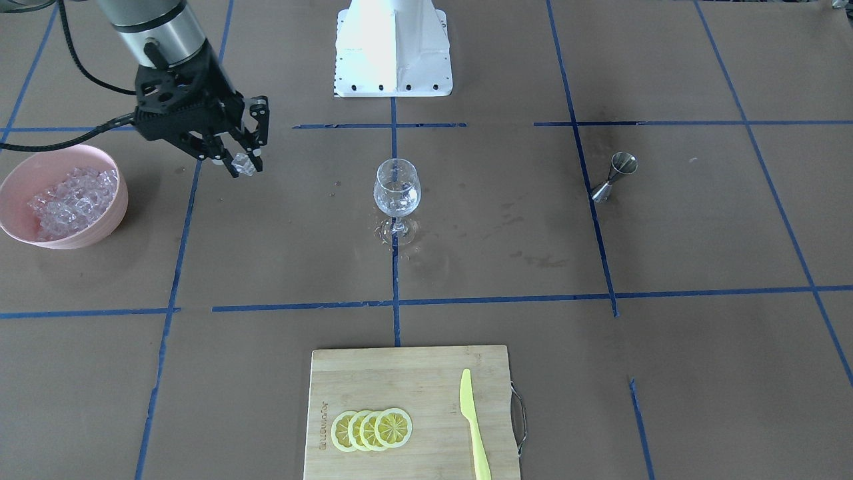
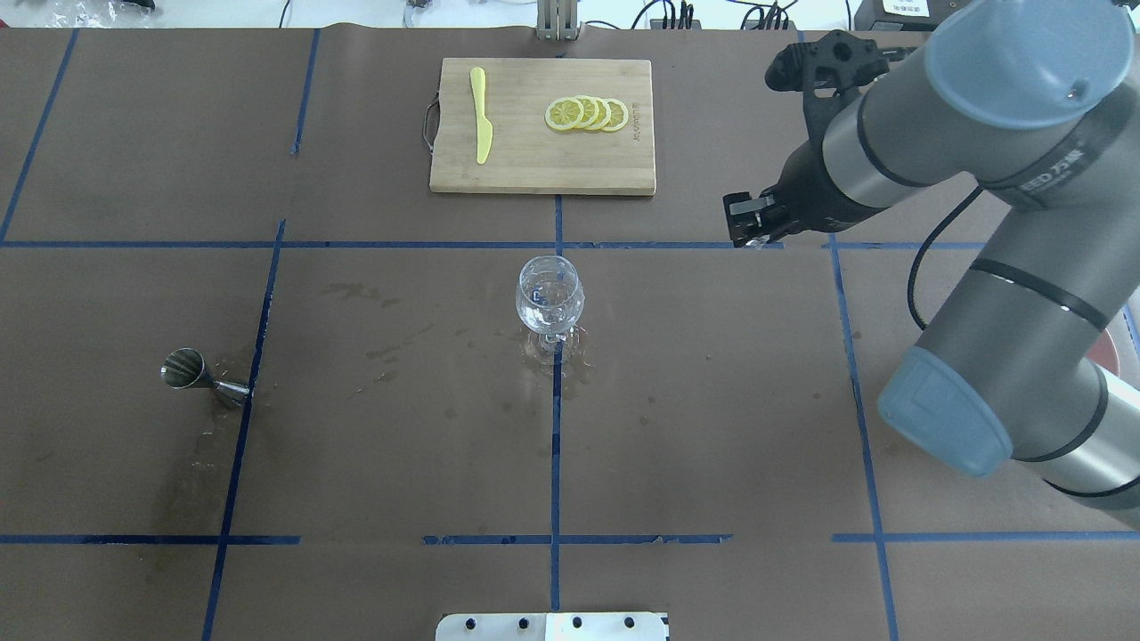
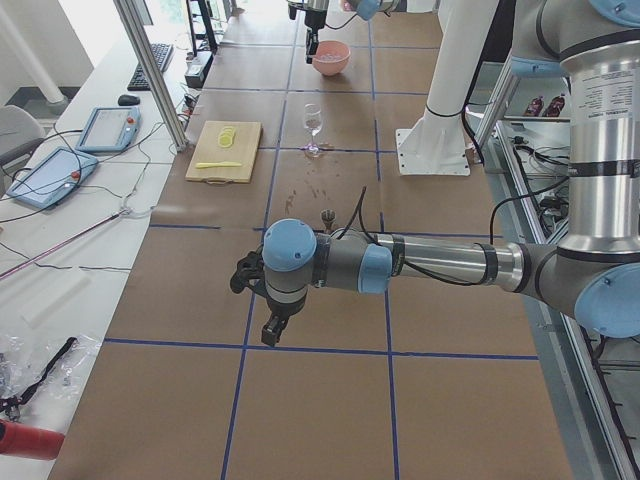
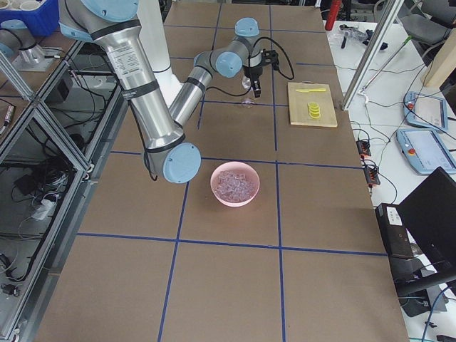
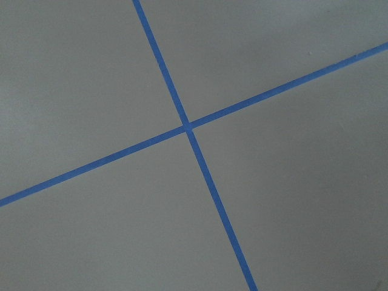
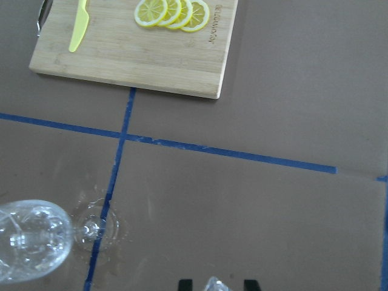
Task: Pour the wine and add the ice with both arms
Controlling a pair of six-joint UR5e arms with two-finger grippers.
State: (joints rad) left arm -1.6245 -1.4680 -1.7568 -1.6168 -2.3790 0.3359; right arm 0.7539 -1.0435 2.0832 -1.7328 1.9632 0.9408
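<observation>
so, as far as one can judge, the task is somewhere past its middle. the steel jigger (image 1: 614,177) stands alone on the table on the robot's left side, well apart from everything, and wet marks lie around the foot of the wine glass (image 1: 397,193), so i think the pouring part is done. something clear shines low in the glass, probably the wine (image 1: 396,202), but i cannot tell liquid from cubes there. the ice part is in progress: the right gripper (image 1: 244,167) hangs in the air between the pink bowl (image 1: 86,237) and the glass, nearer to the glass, and its two fingers pinch one ice cube (image 6: 214,283). the rest of the ice (image 1: 70,199) lies heaped in the bowl, at the table's end on the robot's right. what remains, in my judgement, is to carry this cube over the glass and drop it in, and maybe to fetch more. the cube itself is blocky, with no clear long axis. the glass stands upright at the centre of the table on a blue tape line, its long axis vertical and its mouth open upward. the right gripper points downward, a little tilted. the left gripper (image 3: 270,325) is far away from all things, over bare table, pointing down; whether it is spread or pressed together i cannot tell. the cutting board (image 1: 373,373) with the lemon slices (image 1: 372,430) and the knife (image 1: 473,427) looks untouched.
</observation>
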